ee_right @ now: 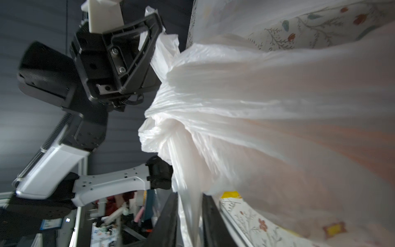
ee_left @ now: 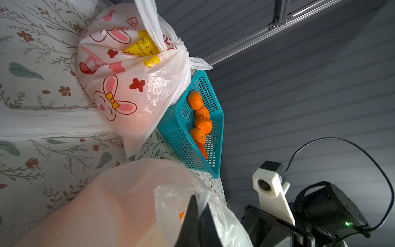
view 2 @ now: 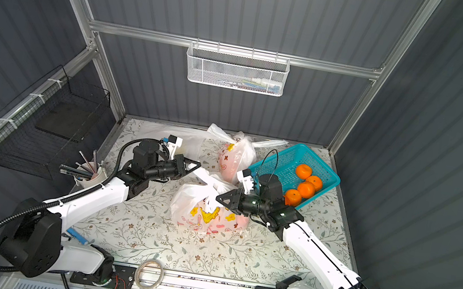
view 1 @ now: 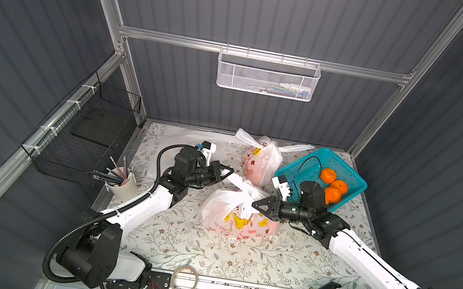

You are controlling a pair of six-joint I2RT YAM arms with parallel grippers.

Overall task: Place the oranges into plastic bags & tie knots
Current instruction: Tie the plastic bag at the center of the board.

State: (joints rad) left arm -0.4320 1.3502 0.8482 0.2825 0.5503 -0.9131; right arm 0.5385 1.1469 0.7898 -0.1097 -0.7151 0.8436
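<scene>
Down at the front rail, just a roll of tape (view 1: 184,278), idle. Moving up the flowered surface (view 1: 190,241) to the near bag (view 1: 221,214): slumped mid-surface, loaded, glowing orange through the plastic. Broad side to the front, long axis running left to right, mouth gathered up and tipped toward the back. Looks like the tying stage for this one: filled, handles already crossed.

Up at the right of its gathered top, the right gripper (view 1: 253,204): pulled in narrow around the right handle (ee_right: 190,213), packed with plastic between the jaws, so pinched by the look of it. Further back, the left gripper (view 1: 231,171): clamped fully shut on the left handle (view 1: 238,182), drawn taut toward the far left. Both handles strung along one diagonal, far left to near right.

Next up, probably: tucking one handle through, pulling apart. Calls for a little slack first, and a firm pinch on both sides. Thin, slippery stuff, easy to lose or tear.

Beyond that, the far bag (view 1: 263,165), standing fairly upright, closed off with a knot (ee_left: 173,47) and two ends poking out like ears. Pressed against it on the right, the basket (view 1: 307,165), with a few loose oranges (view 1: 334,186) waiting inside.
</scene>
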